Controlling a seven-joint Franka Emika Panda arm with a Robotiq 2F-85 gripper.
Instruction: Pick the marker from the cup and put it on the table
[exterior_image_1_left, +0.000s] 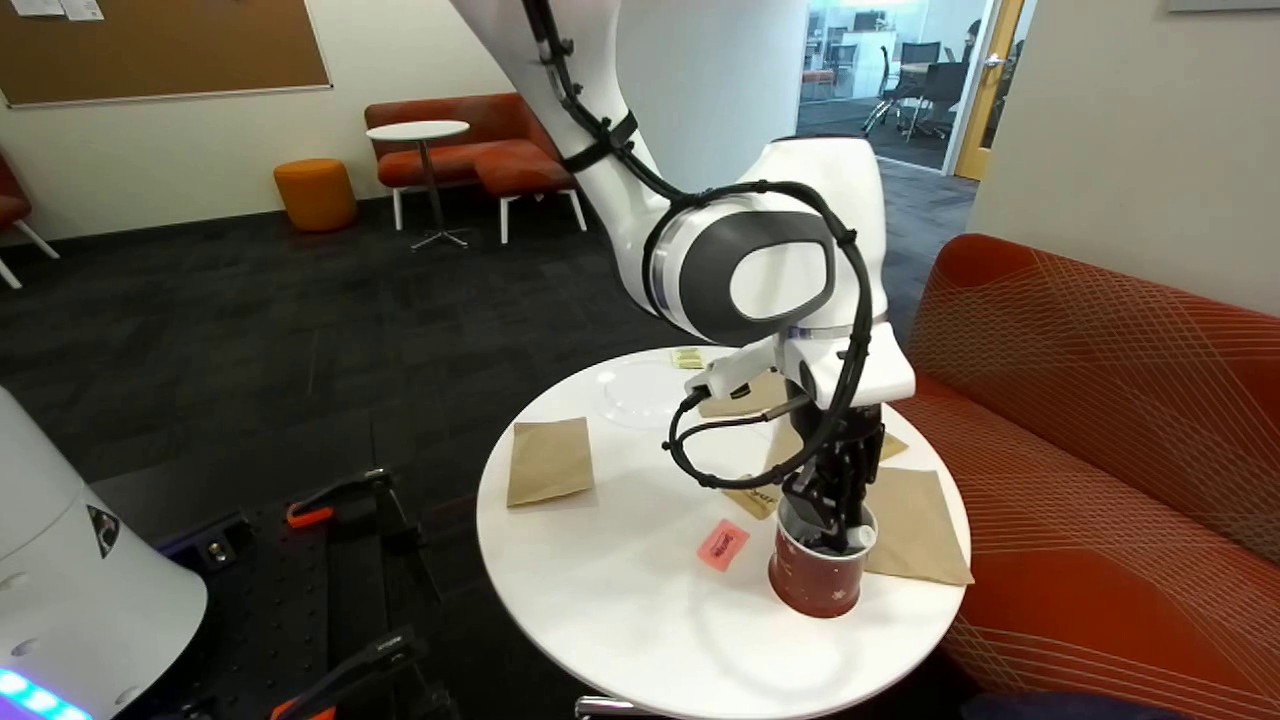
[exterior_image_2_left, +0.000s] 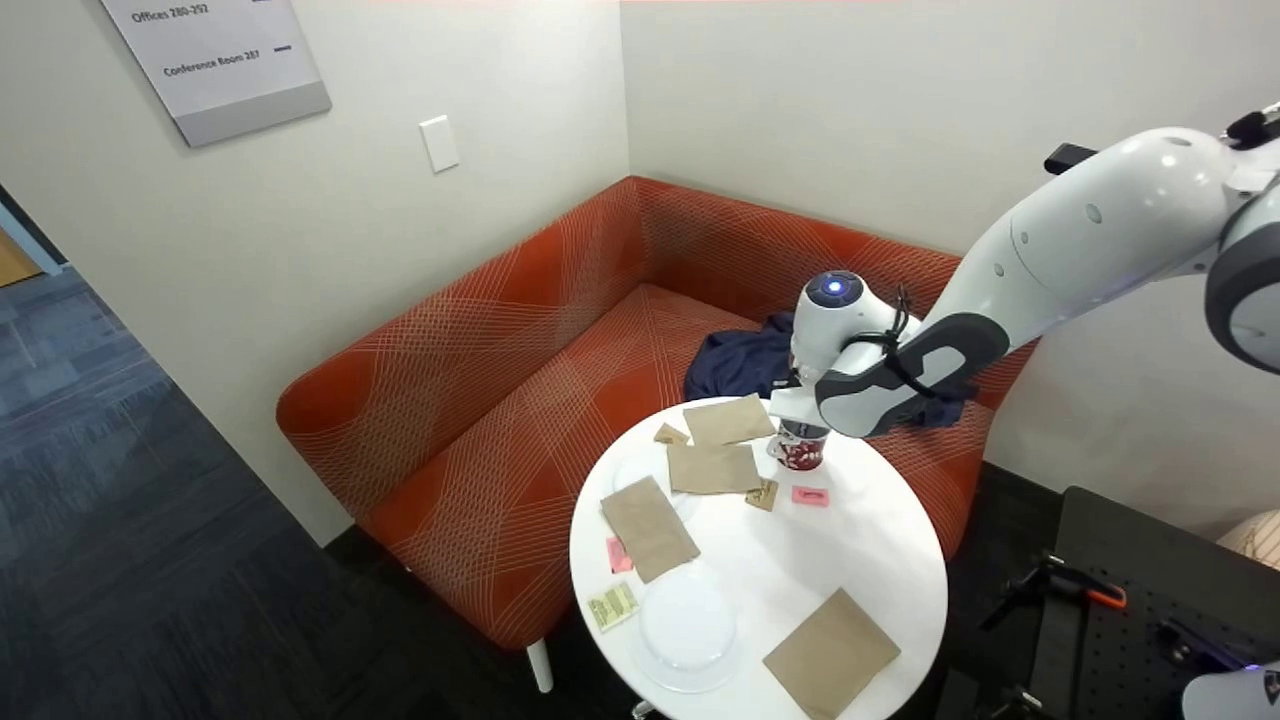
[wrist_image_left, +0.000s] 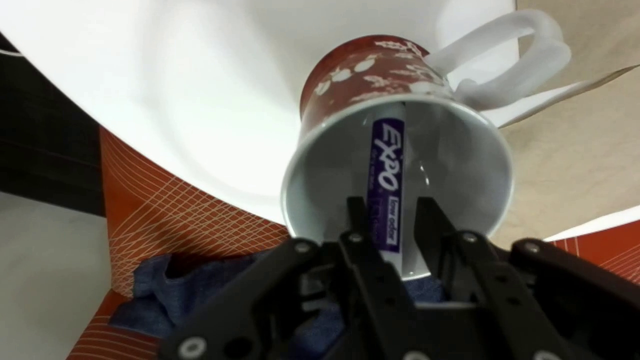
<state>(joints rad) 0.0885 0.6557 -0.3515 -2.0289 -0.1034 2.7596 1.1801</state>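
The maroon cup (exterior_image_1_left: 815, 585) stands upright on the round white table (exterior_image_1_left: 620, 600), and it also shows in an exterior view (exterior_image_2_left: 803, 455). In the wrist view, the cup (wrist_image_left: 360, 75) has a pale inside and its handle at the upper right. The marker (wrist_image_left: 387, 160), purple-labelled with a white body, leans inside it. My gripper (wrist_image_left: 391, 212) points down into the cup. Its fingers are apart, one on each side of the marker. The marker lies close to the left finger, with a gap to the right finger. In an exterior view, my fingers (exterior_image_1_left: 835, 525) reach below the cup's rim.
Tan napkins (exterior_image_1_left: 915, 525) lie beside the cup and elsewhere on the table (exterior_image_2_left: 830, 650). A small red packet (exterior_image_1_left: 723, 545) lies near the cup. A clear plastic plate (exterior_image_2_left: 690, 620) sits farther off. A red sofa (exterior_image_2_left: 540, 420) with dark blue cloth (exterior_image_2_left: 740, 355) borders the table.
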